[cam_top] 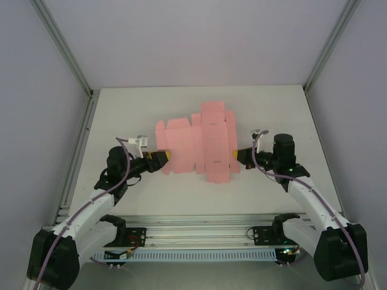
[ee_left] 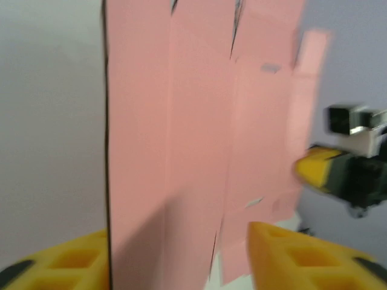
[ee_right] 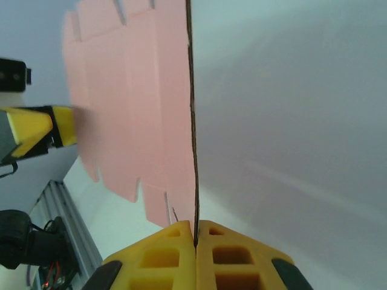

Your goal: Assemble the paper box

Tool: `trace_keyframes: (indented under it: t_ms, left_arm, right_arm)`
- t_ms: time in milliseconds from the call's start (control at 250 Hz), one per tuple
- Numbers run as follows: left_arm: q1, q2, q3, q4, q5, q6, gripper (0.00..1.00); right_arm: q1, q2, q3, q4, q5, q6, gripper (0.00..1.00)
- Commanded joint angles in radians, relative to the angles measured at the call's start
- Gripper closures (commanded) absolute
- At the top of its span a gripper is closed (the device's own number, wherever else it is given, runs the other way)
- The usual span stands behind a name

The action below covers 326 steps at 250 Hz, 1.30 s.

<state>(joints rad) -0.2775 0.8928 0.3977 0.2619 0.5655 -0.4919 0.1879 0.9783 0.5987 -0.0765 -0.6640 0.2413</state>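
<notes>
- Arm bases, 6 o'clock: both are fixed to the rail (cam_top: 193, 225) along the near edge of the bench (cam_top: 127, 112). The arms angle inward, so each can work one side of the piece.
- Left fingers (cam_top: 161, 159), 8 o'clock of bench centre: spread apart, with the card's left margin lying in the gap. I cannot tell whether they touch it. Judged to be lined up to take that side and not yet gripping.
- Right fingers (cam_top: 236, 156), 4 o'clock of bench centre: pressed together on the card's right edge. The right wrist view shows the edge-on card pinched between them. This is the only confirmed hold, and it probably keeps the sheet level and steady for the other arm.
- Paper box (cam_top: 196, 144), bench centre, between the two sets of fingers: a flat pink die-cut sheet with panels side by side and flaps pointing to 12 and 6 o'clock. No crease is folded. It appears to be held well above the bench, likely so flaps can swing either way.
- Task standing: judged early, with no walls raised.
</notes>
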Motion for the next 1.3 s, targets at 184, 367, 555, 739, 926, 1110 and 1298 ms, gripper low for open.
trace_keyframes:
  t_ms: [184, 367, 555, 739, 926, 1110, 1298]
  left_arm:
    - [0.0, -0.167, 0.275, -0.62, -0.608, 0.107, 0.0]
    - [0.001, -0.067, 0.445, -0.628, -0.579, 0.136, 0.0]
    - [0.001, 0.057, 0.491, -0.549, -0.373, 0.236, 0.0]
    - [0.001, 0.164, 0.448, -0.346, -0.154, 0.341, 0.0]
    - [-0.001, 0.37, 0.571, -0.484, 0.096, 0.627, 0.0]
    - [-0.019, 0.545, 0.736, -0.678, 0.167, 0.798, 0.08]
    - [-0.066, 0.603, 0.801, -0.687, 0.13, 0.878, 0.27]
  right_arm:
    - [0.045, 0.134, 0.481, -0.803, 0.018, -0.483, 1.0]
    - [0.185, 0.405, 0.852, -1.205, 0.325, -0.738, 1.0]
    - [0.18, 0.659, 1.15, -1.384, 0.32, -1.143, 1.0]
    - [0.21, 0.833, 1.128, -1.104, 0.49, -1.312, 1.0]
    - [0.215, 0.909, 1.166, -1.047, 0.405, -1.436, 1.0]
    - [0.222, 1.011, 1.291, -1.157, 0.359, -1.454, 1.0]
    - [0.226, 1.03, 1.331, -1.228, 0.366, -1.458, 1.0]
